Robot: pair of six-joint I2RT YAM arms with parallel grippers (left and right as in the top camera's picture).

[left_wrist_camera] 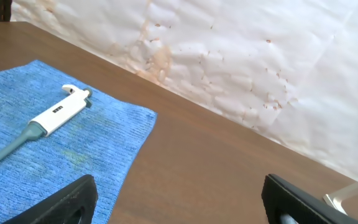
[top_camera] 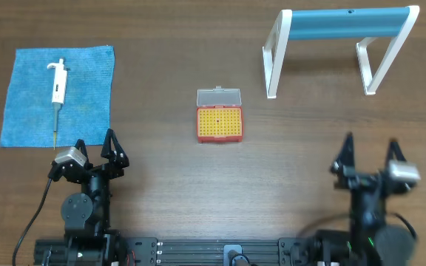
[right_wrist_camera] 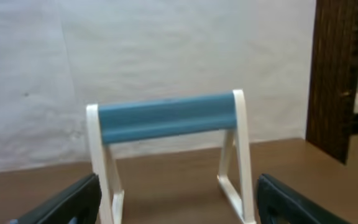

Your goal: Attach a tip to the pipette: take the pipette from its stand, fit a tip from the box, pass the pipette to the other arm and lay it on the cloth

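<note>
Pipette [top_camera: 57, 89], white-bodied with a slim tip fitted, lies flat on the blue cloth [top_camera: 87, 81] at the left of the brown tabletop [top_camera: 161, 52]. Its tip end points toward the left arm's base. The left arm's jaws are released and spread wide, grasping nothing, close to the cloth's near corner. The orange tip box [top_camera: 219, 124], its clear lid folded open, sits mid-tabletop, well apart from the cloth. The white and blue stand [top_camera: 346, 24] is at the far right. The right arm's jaws are likewise released and hold nothing, facing the stand from well back.
</note>
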